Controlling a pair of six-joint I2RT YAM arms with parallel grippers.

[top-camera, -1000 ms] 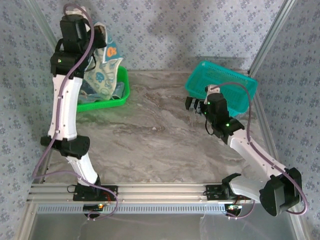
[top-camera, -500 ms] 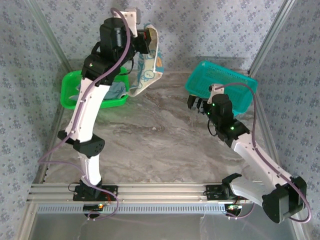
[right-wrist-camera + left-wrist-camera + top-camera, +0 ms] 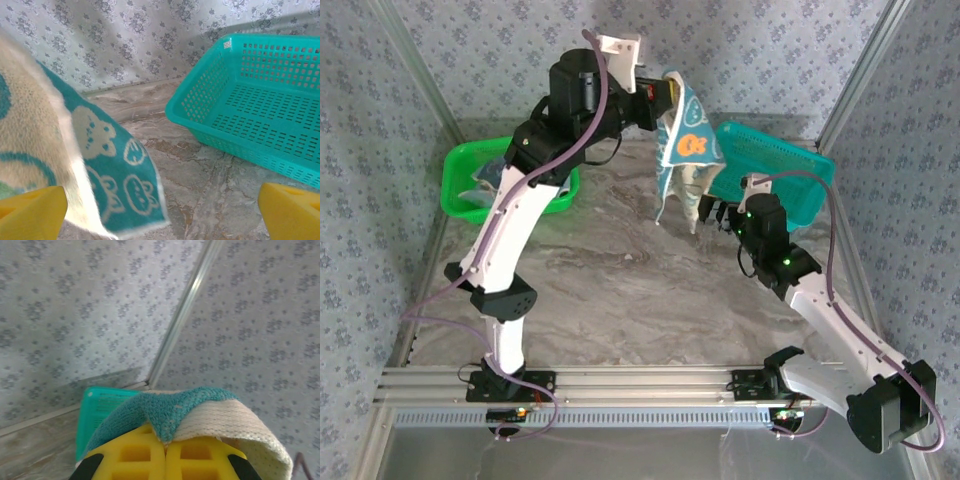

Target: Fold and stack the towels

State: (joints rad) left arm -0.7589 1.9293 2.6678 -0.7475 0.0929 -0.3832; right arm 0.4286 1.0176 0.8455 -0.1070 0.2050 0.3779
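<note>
The left gripper [image 3: 165, 456] has its 2 yellow fingers [image 3: 131, 455] pressed together on 1 towel [image 3: 172, 412], pinching a fold of it. The teal side and the pale backing drape over the fingertips. From above, this gripper [image 3: 665, 92] is raised high over the far middle of the table [image 3: 620, 270]. The towel [image 3: 684, 150] hangs down from it in the air, showing 1 orange patch and pale rings on teal. Its lower corners hang well above the tabletop, in front of the left end of the teal basket [image 3: 790, 165].

The right gripper [image 3: 160, 210] has its 2 yellow fingers [image 3: 30, 212] spread wide with nothing between them. It is held well above the table, just right of the towel's lower edge [image 3: 115, 175]. Whether the left-hand fingertip touches the cloth cannot be told. From above, this gripper [image 3: 715, 212] points toward the hanging towel, close to it.

There are 2 baskets. The teal basket [image 3: 200, 125] stands at the far right of the table, and the part of its floor in view is bare. The green basket [image 3: 455, 185] stands at the far left, well apart from it. It holds more crumpled cloth [image 3: 485, 185], but the arm hides part of it, so the pieces cannot be counted.
</note>
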